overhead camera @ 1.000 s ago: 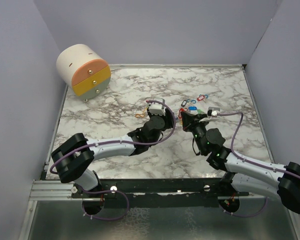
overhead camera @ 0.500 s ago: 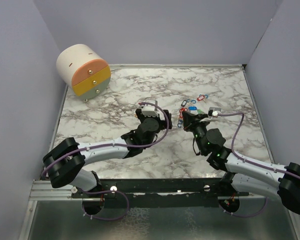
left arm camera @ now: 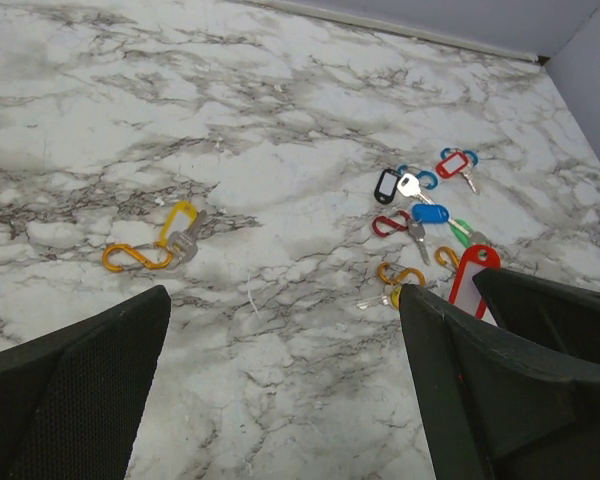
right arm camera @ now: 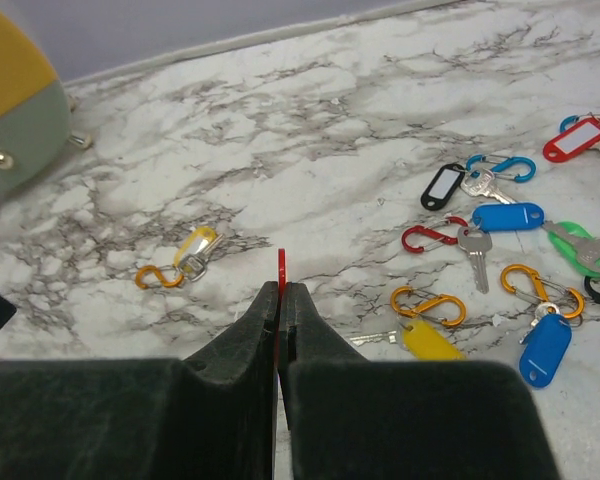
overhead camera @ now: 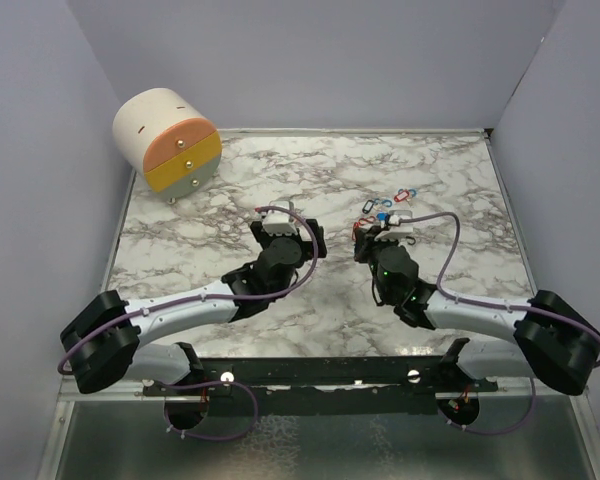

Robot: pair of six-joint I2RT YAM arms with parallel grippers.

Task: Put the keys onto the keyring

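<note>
Above the bench (left arm camera: 230, 100), the right claw (right arm camera: 281, 296) pinches a red key tag (left arm camera: 474, 283) while the left claw (left arm camera: 283, 295) hangs spread, and the tag will probably be laid down next.

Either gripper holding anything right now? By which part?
Right gripper is shut on a red key tag, pinching its flat faces; one end sticks out past the jaws. Left gripper is open and empty.

A round cream drawer unit (overhead camera: 167, 140) stood at the far left corner of the marble table (overhead camera: 230, 190). Its fronts were orange, yellow and grey-green with small round knobs. Plain lilac walls (overhead camera: 330, 60) enclosed it.
</note>
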